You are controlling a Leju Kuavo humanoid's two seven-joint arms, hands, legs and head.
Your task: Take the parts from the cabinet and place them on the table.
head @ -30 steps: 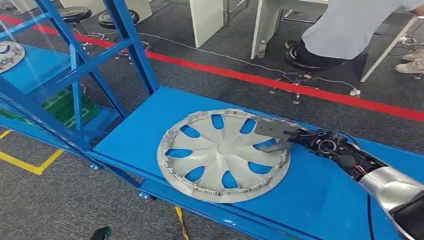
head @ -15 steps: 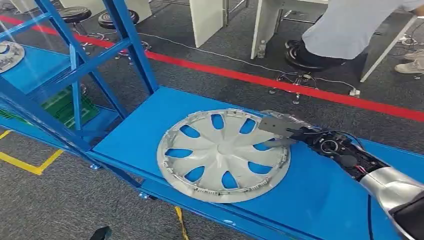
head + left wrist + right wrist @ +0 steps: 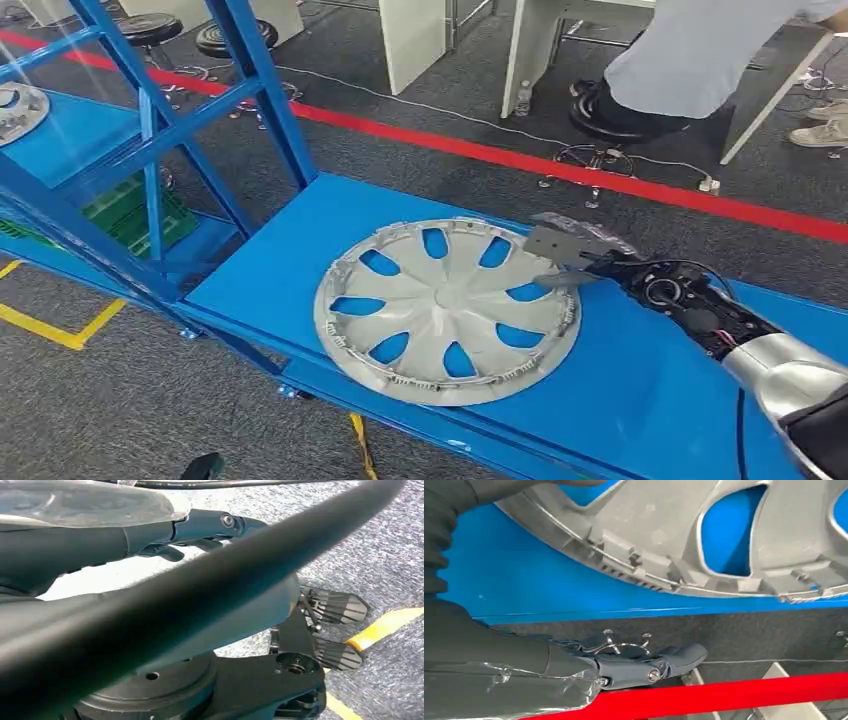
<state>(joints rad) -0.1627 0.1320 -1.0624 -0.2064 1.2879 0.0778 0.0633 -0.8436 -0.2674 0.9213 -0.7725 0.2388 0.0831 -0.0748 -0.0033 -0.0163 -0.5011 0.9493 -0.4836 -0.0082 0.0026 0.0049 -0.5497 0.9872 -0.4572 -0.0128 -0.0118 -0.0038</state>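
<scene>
while i watch from the head view, the grey hubcap [image 3: 447,310] lies flat on the blue table [image 3: 640,400], inner side up, its ribs and clips showing and the blue surface visible through its cut-outs. my right hand [image 3: 565,255] sits at the far right edge of the hubcap, coming in from the lower right on the silver arm [image 3: 790,385]. the right wrist view shows the hubcap [image 3: 704,540] rim close up, with the dark fingers [image 3: 674,662] stretched out beyond the table's far edge and nothing between them (i read the hand as spread and holding nothing, though whether the thumb touches the rim i cannot tell from here). my left hand [image 3: 200,530] hangs over the grey carpet [image 3: 380,555], and the picture is too crowded by the arm to say how its fingers stand. to the left rises the blue cabinet [image 3: 150,130], with a second hubcap [image 3: 15,110] on one of its shelves. past the table a red line [image 3: 600,175] runs across the floor, and a person [image 3: 700,50] sits on a stool [image 3: 610,125] beyond it.
</scene>
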